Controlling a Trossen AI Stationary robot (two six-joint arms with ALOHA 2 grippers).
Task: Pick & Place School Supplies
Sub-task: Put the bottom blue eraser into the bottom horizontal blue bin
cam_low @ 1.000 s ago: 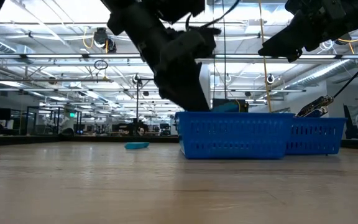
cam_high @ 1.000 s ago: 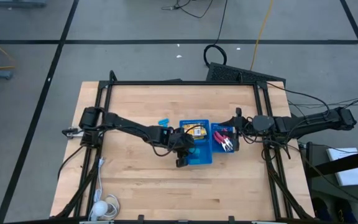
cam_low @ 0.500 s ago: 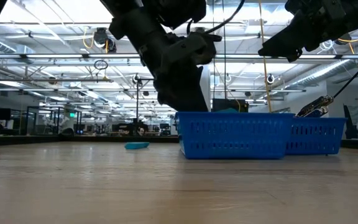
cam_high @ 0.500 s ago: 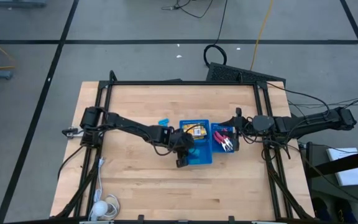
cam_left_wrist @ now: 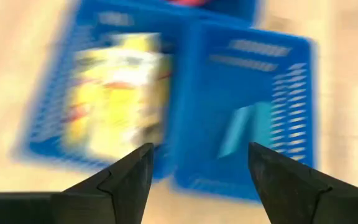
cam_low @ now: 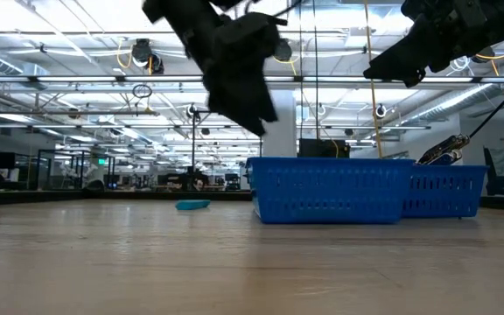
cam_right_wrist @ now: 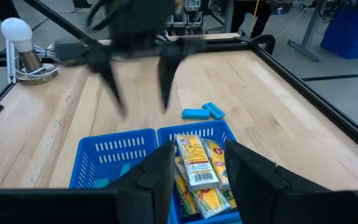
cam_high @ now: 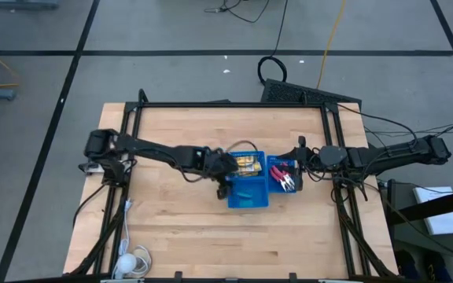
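Left gripper [cam_high: 223, 187]: fingers spread, empty, above the blue plastic basket [cam_high: 248, 203].
Supplies: light-blue plastic piece [cam_left_wrist: 244, 127] in the compartment below; two more [cam_right_wrist: 202, 112] on the table [cam_high: 163, 220] beyond.
Risk: a low retreat could clip the basket rim.

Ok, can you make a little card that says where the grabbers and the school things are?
left gripper: open, empty, raised over the blue plastic basket
right gripper: waiting over the baskets
one compartment: yellow-orange packets
other compartment: light-blue plastic piece
smaller blue basket: red-handled pliers
wooden table: two light-blue pieces
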